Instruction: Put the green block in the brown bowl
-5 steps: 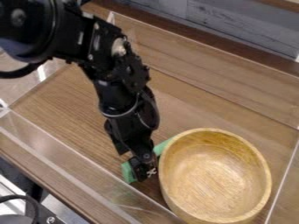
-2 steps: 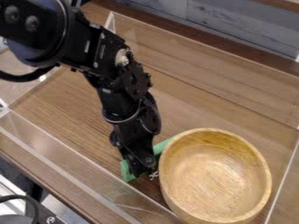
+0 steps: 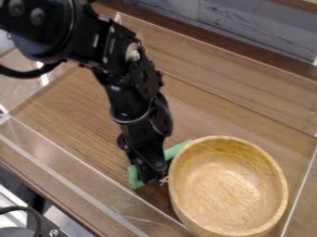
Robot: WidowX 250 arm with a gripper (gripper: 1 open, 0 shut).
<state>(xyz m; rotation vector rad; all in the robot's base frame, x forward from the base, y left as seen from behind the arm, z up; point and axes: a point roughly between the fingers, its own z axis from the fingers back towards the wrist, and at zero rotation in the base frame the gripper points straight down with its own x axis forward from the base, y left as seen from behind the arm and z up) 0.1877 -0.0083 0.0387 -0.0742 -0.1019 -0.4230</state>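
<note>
The green block [image 3: 173, 151] lies on the wooden table just left of the brown bowl, with its ends showing on either side of the gripper. My black gripper [image 3: 151, 173] points straight down onto the block's middle, jaws shut on it. The brown bowl [image 3: 229, 185] is a wide light wooden bowl at the lower right, empty inside, its rim right beside the gripper.
A clear plastic wall [image 3: 74, 176] fences the table along the near edge and the left side. The black arm [image 3: 111, 65] reaches in from the upper left. The wooden tabletop [image 3: 235, 102] stretches behind the bowl.
The gripper's jaws have closed on the green block. The hand has stayed over the same spot beside the bowl.
</note>
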